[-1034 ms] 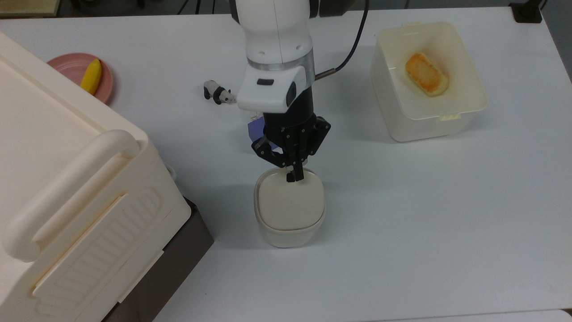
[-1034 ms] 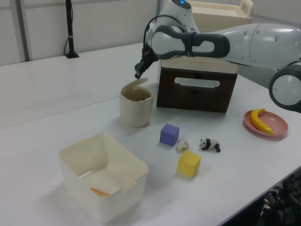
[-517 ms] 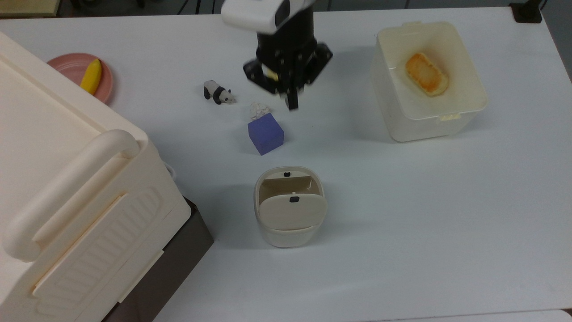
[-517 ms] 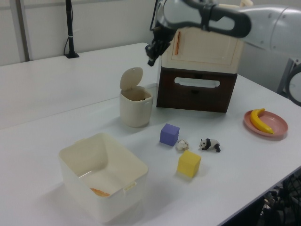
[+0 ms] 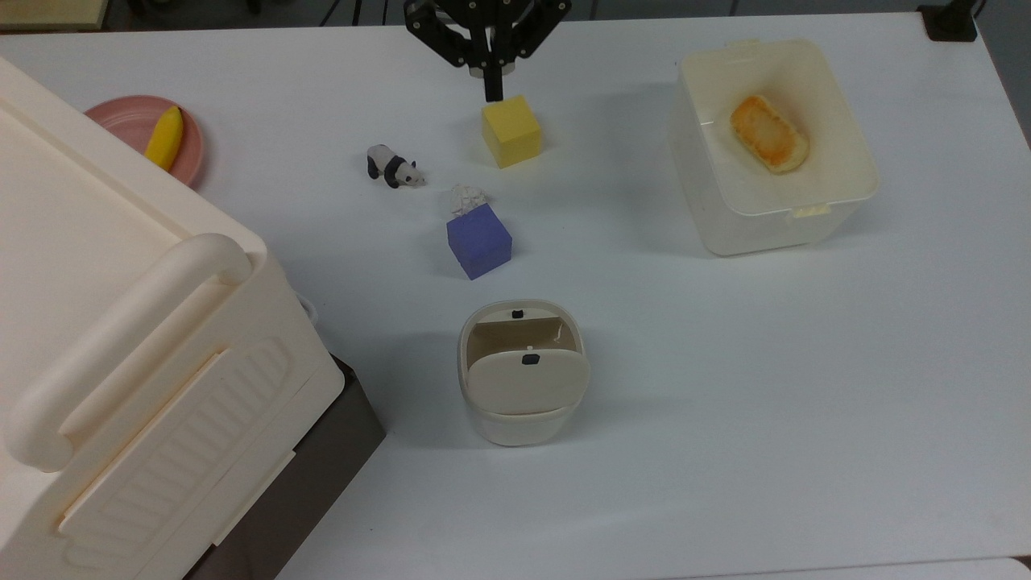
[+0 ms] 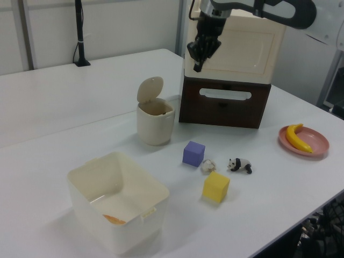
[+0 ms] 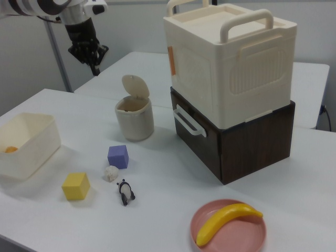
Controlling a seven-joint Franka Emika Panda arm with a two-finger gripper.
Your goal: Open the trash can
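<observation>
The trash can (image 5: 522,423) is a small cream bin in the middle of the table. Its beige lid (image 5: 523,383) stands swung up on its hinge, leaving the mouth uncovered and the small black button (image 5: 516,312) showing on the rim. The left view shows the trash can (image 6: 156,126) with its lid upright, as does the right view for the trash can (image 7: 134,122). My gripper (image 5: 492,90) is shut with nothing in it, high above the table and far from the bin, near the top view's top edge. The gripper (image 6: 197,65) hangs before the big cream box; the gripper (image 7: 95,68) is in the right view's upper left.
A yellow cube (image 5: 511,130), a purple cube (image 5: 478,240), a crumpled paper ball (image 5: 469,196) and a toy panda (image 5: 393,167) lie between gripper and bin. A white tub (image 5: 765,234) carries bread. A pink plate (image 5: 121,121) holds a banana. A large cream box (image 5: 121,338) fills the top view's left.
The gripper lifted off the bin's rim and drew back up toward the top view's top. The lid went from nearly down to standing up.
</observation>
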